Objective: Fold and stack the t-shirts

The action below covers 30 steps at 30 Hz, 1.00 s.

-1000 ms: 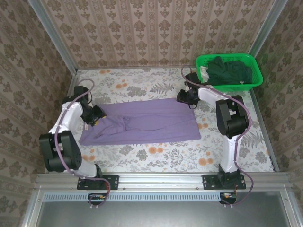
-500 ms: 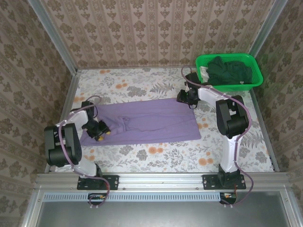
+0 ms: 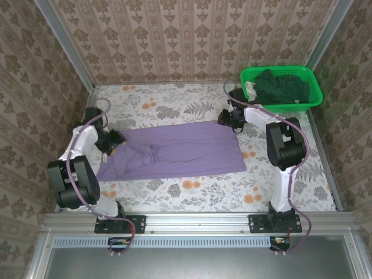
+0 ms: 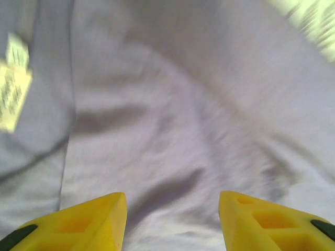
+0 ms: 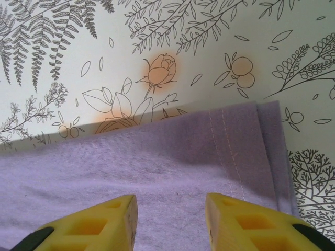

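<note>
At the bench's (image 3: 174, 102) left edge, the left claw (image 3: 114, 141) sits over the left end of the lavender t-shirt (image 3: 180, 152). Its 2 yellow fingers (image 4: 89, 222) are spread apart above wrinkled cloth, with a white label (image 4: 13, 89) near them. The shirt lies as a long band across the bench's middle, bare floral surface along its far and near edges. At the shirt's far right corner the right claw (image 3: 230, 120) hovers, fingers parted, over the stitched hem (image 5: 225, 151). In the bench's far right corner, dark green t-shirts (image 3: 282, 87) fill a green basket (image 3: 279, 68).
</note>
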Motion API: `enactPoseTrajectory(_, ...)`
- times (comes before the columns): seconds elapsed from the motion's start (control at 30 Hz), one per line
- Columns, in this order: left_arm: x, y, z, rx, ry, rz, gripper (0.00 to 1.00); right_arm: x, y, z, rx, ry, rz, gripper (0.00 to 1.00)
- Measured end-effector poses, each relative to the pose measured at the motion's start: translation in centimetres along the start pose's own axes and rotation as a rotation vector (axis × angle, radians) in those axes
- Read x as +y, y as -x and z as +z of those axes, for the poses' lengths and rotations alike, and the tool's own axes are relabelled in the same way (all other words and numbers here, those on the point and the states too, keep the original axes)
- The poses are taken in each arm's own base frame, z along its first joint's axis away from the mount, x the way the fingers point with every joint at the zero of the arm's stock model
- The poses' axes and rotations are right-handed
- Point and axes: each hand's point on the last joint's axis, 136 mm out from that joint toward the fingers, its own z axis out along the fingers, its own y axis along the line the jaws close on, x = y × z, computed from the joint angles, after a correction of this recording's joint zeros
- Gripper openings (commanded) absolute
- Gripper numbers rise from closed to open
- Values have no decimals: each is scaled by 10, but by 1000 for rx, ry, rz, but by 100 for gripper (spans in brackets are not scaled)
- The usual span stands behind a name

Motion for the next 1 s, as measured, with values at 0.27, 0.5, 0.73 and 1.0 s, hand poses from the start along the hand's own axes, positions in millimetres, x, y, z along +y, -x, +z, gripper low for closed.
enactPoseTrajectory(0.27,-8,53,49,35,36,-20,40,-1,-2,-1,5,-3,6,40)
enactPoseTrajectory(0.5,3,69,93,115,111,-45,40,-16,-9,1,34,-68,54,41)
enactPoseTrajectory(0.73,-3,99,104,107,167,-33,47,-52,-14,0,52,-145,190,41)
enactPoseTrajectory(1.0,-66,161,128,-5,142,80,54,-68,-35,-20,59,-176,287,41)
